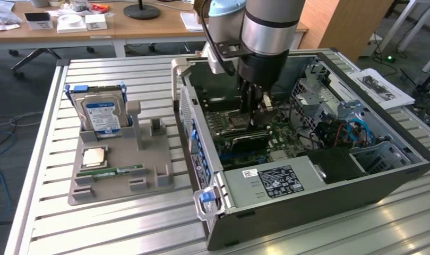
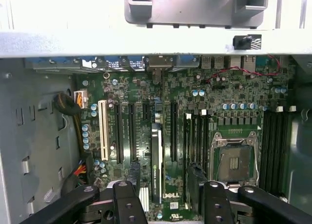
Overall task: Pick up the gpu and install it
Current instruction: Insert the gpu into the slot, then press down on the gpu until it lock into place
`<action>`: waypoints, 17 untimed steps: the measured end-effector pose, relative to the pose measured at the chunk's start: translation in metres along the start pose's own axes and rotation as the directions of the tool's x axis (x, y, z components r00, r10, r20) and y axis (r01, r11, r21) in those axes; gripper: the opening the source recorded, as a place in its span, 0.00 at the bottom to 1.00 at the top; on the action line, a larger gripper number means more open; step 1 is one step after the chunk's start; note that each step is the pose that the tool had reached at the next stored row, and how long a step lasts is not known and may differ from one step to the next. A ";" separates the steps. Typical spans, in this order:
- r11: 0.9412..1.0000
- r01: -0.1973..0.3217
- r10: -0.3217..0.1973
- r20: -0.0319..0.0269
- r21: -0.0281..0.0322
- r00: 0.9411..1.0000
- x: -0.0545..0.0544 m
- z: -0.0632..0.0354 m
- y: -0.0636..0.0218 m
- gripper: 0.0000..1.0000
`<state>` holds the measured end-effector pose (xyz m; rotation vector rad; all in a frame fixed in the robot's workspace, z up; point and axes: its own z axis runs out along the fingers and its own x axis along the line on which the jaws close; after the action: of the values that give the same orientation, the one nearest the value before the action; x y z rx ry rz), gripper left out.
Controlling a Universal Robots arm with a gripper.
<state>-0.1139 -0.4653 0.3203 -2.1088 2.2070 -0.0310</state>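
With its fingers apart and empty, the end effector [image 2: 165, 204] hangs inside the computer case [image 1: 385, 180] above the gpu [image 2: 156, 165], which stands seated in a motherboard slot, so installation looks essentially complete.

Slatted table [image 1: 130, 223]: computer case [image 1: 328, 196], grey holder tray [image 1: 119, 180].

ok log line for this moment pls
gripper: open, inside pc case | gpu: upright in motherboard slot, between fingers, not gripped
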 end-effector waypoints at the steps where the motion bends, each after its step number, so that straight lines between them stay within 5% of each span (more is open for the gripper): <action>1: 1.000 0.000 0.000 0.000 0.000 1.000 0.000 0.0000 0.0000 0.52; 13: 1.000 0.000 0.000 0.000 0.000 1.000 0.000 -0.0001 0.0000 0.52; 17: 1.000 0.000 0.000 0.000 0.000 1.000 0.000 -0.0001 0.0000 0.38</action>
<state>-0.1139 -0.4653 0.3204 -2.1089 2.2071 -0.0311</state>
